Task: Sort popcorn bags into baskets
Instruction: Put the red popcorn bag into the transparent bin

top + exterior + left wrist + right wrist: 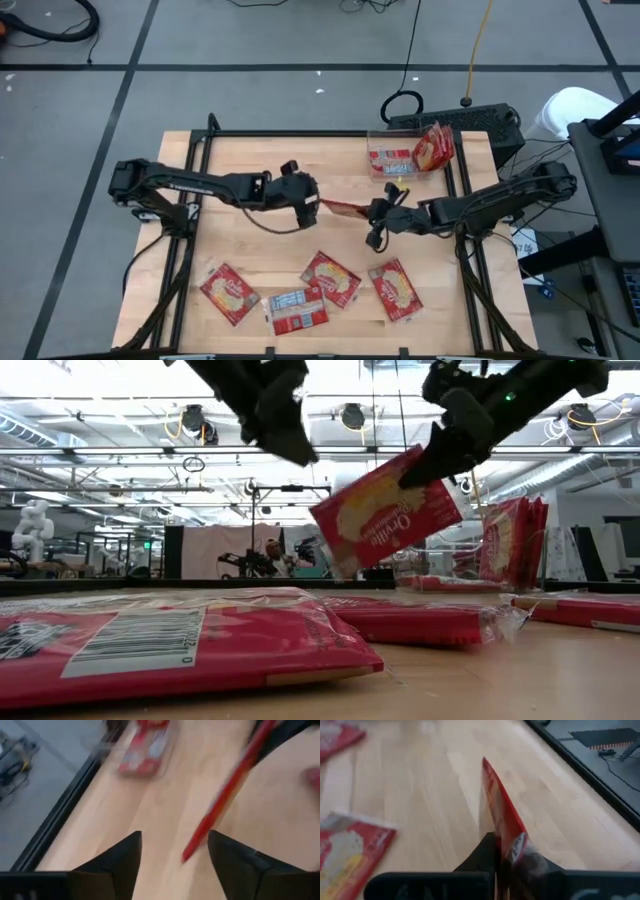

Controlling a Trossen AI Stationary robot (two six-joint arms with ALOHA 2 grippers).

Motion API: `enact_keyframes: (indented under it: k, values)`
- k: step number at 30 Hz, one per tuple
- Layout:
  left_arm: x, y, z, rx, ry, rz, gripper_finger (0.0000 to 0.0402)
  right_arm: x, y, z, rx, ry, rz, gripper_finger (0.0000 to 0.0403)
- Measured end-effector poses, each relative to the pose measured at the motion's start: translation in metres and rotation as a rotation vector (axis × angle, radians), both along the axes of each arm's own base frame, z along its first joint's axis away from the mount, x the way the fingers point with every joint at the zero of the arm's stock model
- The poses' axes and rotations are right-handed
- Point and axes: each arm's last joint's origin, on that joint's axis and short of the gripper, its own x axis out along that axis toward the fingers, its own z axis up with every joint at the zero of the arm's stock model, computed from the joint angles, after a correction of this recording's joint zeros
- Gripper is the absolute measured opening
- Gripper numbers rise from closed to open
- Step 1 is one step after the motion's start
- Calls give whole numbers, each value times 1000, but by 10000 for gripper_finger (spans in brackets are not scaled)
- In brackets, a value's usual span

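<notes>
My right gripper is shut on one red popcorn bag in mid-air over the table's middle. In the low view the bag shows its yellow-cream picture. My left gripper is open just left of the bag's free end; in its wrist view that end shows edge-on between the fingers of my left gripper, apart from them. The clear basket stands at the far right with packets inside, several upright. Several bags lie flat near the near edge. My right gripper pinches the bag's right-hand end between its two fingers. It comes from the table's right, slanting down. The bag is lifted clear and tilted, its held corner highest and its free end lower, toward my left gripper.
Black frame rails run along the table's left and right sides. A dark box and cables sit past the far right corner. Bare wood lies between the arms and the far edge.
</notes>
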Motion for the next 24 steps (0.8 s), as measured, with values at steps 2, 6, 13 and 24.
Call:
enact_keyframes:
  k: [2, 6, 13, 24]
  values:
    - [1, -4, -1, -5, -97, -16, 248, -7, 1, -1, -19, -40, -37, 6]
    - [1, -8, -9, -15, -371, -37, 249, -15, 6, 12, -66, -181, -80, 8]
    - [-15, -6, -28, 4, -713, -63, 224, -24, 13, 38, -266, -301, -214, 8]
    - [-13, -10, -54, -55, -957, -304, 226, -34, 14, 49, -237, -775, -60, 8]
